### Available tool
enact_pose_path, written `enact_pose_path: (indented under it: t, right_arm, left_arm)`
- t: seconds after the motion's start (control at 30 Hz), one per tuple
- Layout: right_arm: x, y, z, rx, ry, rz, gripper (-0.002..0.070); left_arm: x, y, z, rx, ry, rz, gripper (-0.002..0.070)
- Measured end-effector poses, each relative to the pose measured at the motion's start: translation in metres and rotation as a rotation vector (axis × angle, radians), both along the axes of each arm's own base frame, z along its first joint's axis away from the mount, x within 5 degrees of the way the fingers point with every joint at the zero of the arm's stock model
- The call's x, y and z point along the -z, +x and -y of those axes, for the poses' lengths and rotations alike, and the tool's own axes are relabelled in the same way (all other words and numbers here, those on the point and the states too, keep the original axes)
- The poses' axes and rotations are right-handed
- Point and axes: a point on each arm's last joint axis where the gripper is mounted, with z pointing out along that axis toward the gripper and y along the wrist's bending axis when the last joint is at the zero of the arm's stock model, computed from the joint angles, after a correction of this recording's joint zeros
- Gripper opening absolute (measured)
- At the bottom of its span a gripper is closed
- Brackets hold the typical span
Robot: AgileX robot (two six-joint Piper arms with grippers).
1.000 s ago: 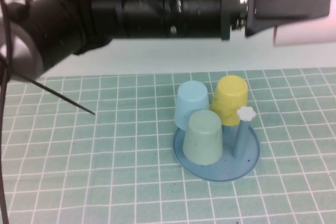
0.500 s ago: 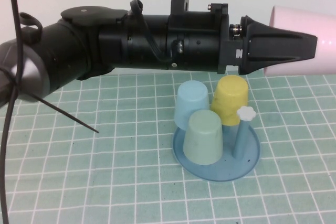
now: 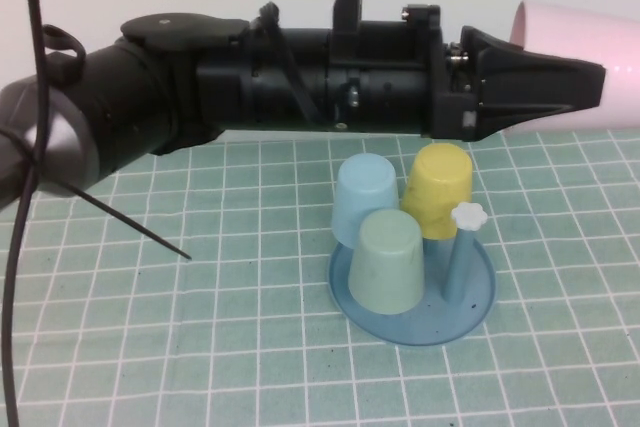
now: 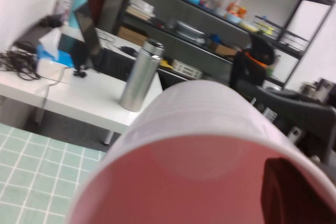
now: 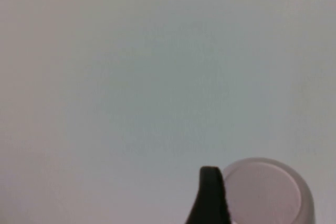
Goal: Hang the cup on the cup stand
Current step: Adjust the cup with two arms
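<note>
I have the cup (image 3: 590,67), a pale pink, smooth-walled, handleless tumbler, held on its side high above the mat; its wall tapers and runs off the right edge of the high view. The left gripper (image 3: 560,82) is pressed together on the cup's rim wall, 1 black finger (image 3: 535,82) lying along the outside toward my camera, and in the left wrist view the cup's (image 4: 205,150) pink inside fills the lower frame with a dark finger (image 4: 296,192) showing inside it. The left arm (image 3: 300,77) stretches level across the high view from the left, above and behind the cup stand (image 3: 412,322). The stand is a round blue tray on the green gridded mat (image 3: 150,327). On it I count 3 inverted cups: a light blue cup (image 3: 364,199) at the back left, a yellow cup (image 3: 438,189) at the back right, a pale green cup (image 3: 386,259) at the front left. 1 blue peg (image 3: 460,262) with a white flower cap (image 3: 468,215) stands bare at the front right, just beside the yellow cup. The mat left of and in front of the tray is open. The right gripper (image 5: 210,195) shows only as 1 dark finger in the right wrist view, beside the cup's (image 5: 265,190) round base against a blank wall; I cannot tell its spread.
</note>
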Motion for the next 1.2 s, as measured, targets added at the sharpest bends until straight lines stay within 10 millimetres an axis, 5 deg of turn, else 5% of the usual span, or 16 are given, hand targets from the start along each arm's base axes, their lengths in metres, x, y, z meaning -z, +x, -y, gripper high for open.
enact_pose_path:
  t: [0.6, 0.9, 1.2]
  right_arm:
    - [0.023, 0.040, -0.039, -0.106, 0.028, 0.095, 0.0528]
    - [0.032, 0.047, -0.043, -0.099, 0.002, 0.070, 0.0670]
    - [0.014, 0.055, -0.048, -0.084, -0.003, 0.136, 0.0692]
  left_arm:
    - [0.004, 0.002, 0.014, -0.114, 0.040, 0.037, 0.0010]
    - [0.005, 0.007, 0.014, -0.178, 0.057, 0.036, 0.0010]
    - [0.006, 0.009, 0.014, -0.191, 0.061, 0.038, 0.0010]
